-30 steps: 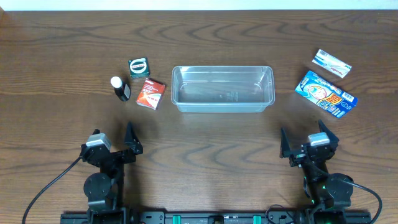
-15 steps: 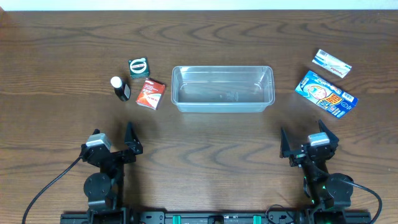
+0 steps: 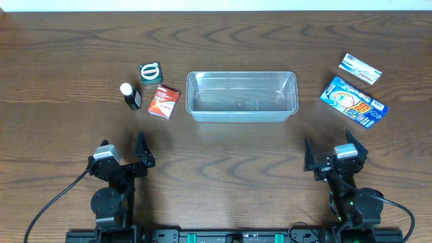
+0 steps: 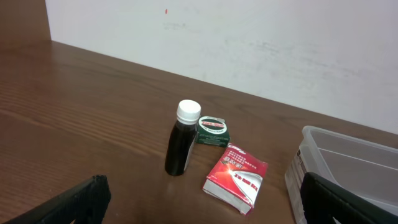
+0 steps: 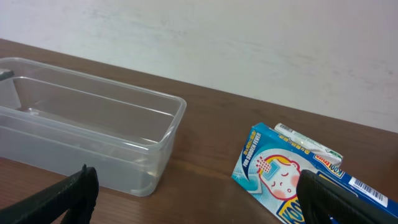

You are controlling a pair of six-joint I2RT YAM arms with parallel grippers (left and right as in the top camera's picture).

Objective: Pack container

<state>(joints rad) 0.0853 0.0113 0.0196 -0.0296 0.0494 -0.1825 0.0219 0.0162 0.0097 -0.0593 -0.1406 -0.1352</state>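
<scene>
The clear plastic container [image 3: 241, 96] sits empty at the table's middle back; it also shows in the right wrist view [image 5: 87, 140] and at the edge of the left wrist view [image 4: 348, 165]. Left of it stand a dark bottle with a white cap [image 3: 130, 96] [image 4: 181, 140], a green box [image 3: 150, 72] [image 4: 212, 131] and a red box [image 3: 164, 101] [image 4: 236, 177]. Right of it lie a blue box [image 3: 354, 101] [image 5: 298, 177] and a white box [image 3: 360, 68] [image 5: 309, 144]. My left gripper [image 3: 122, 156] [image 4: 199, 208] and right gripper [image 3: 332, 156] [image 5: 199, 202] are open, empty, near the front edge.
Bare wooden tabletop lies between the grippers and the objects. A white wall runs behind the table's far edge. Cables trail from both arm bases at the front.
</scene>
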